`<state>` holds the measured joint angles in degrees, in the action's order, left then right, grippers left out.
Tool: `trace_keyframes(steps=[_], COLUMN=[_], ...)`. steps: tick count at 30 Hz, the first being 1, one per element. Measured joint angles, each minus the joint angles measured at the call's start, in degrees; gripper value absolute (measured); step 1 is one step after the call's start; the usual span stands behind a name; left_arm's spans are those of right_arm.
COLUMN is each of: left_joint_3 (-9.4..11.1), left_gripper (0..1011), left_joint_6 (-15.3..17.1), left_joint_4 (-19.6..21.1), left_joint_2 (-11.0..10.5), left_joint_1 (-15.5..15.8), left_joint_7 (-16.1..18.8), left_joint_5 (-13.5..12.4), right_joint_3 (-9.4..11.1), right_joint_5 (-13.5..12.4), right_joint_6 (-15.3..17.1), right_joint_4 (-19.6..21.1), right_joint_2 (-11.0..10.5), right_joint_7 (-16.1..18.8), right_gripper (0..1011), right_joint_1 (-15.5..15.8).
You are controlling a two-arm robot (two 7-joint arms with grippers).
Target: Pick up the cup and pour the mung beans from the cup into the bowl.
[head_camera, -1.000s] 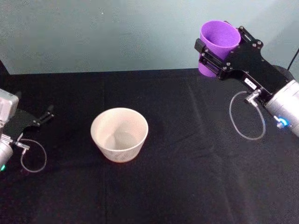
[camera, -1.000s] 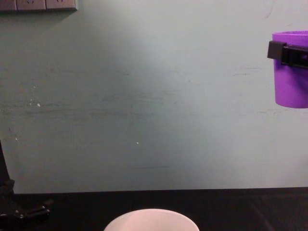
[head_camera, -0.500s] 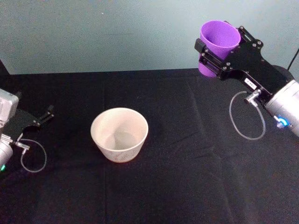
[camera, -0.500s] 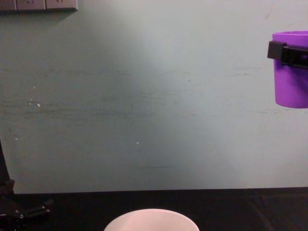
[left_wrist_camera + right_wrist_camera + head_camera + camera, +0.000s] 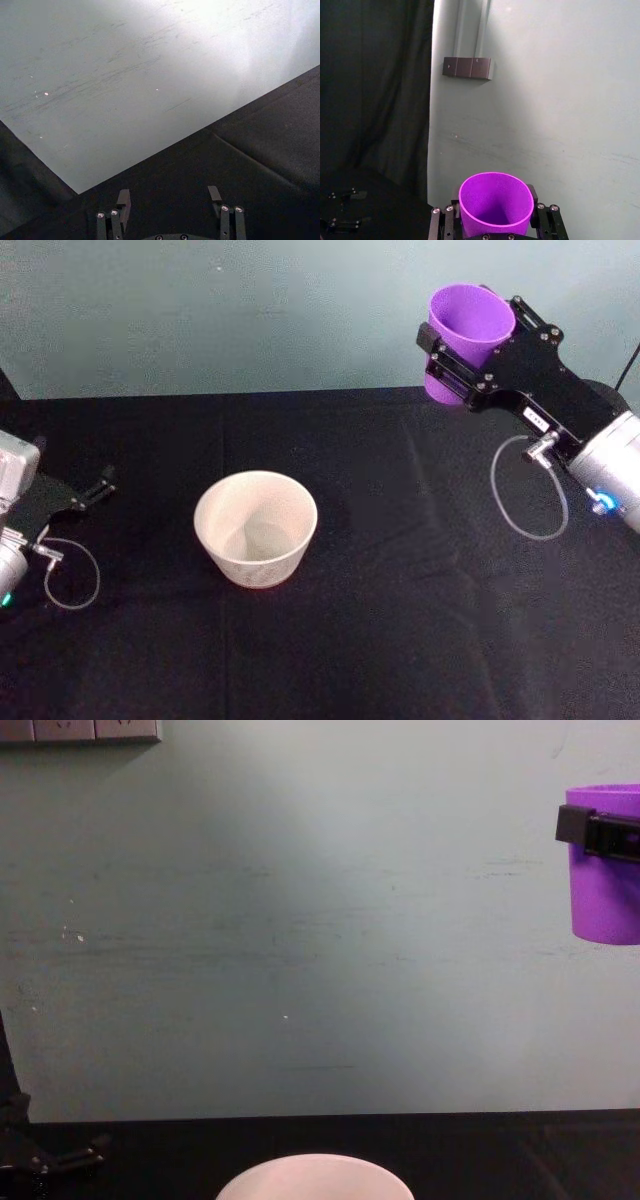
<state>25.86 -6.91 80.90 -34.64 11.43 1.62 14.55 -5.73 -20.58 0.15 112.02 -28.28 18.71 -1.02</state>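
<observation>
Head view: my right tool (image 5: 472, 335) clamps the cup (image 5: 468, 315) around its wall, upright, raised well right of the bowl (image 5: 256, 528) on the table (image 5: 400, 590); light slick plastic, so I judge a firm mid-wall hold best; left tool (image 5: 100, 483) parked, wide.

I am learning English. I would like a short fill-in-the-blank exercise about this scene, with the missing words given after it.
1. The right gripper holds up a ____ cup, upright.
2. The bowl stands on the ____ table.
3. The left gripper, low at the left, is ____.
Missing words: purple; black; open.
</observation>
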Motion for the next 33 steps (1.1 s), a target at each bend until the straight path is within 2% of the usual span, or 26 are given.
trace_keyframes(steps=[33], left_joint_3=[0.0], left_gripper=[1000], left_joint_6=[0.0], left_joint_4=[0.0], left_joint_2=[0.0], left_joint_1=[0.0], left_joint_7=[0.0], left_joint_5=[0.0], right_joint_3=[0.0], right_joint_5=[0.0], right_joint_6=[0.0], right_joint_4=[0.0], right_joint_2=[0.0], right_joint_7=[0.0], right_gripper=[752], right_joint_1=[0.0])
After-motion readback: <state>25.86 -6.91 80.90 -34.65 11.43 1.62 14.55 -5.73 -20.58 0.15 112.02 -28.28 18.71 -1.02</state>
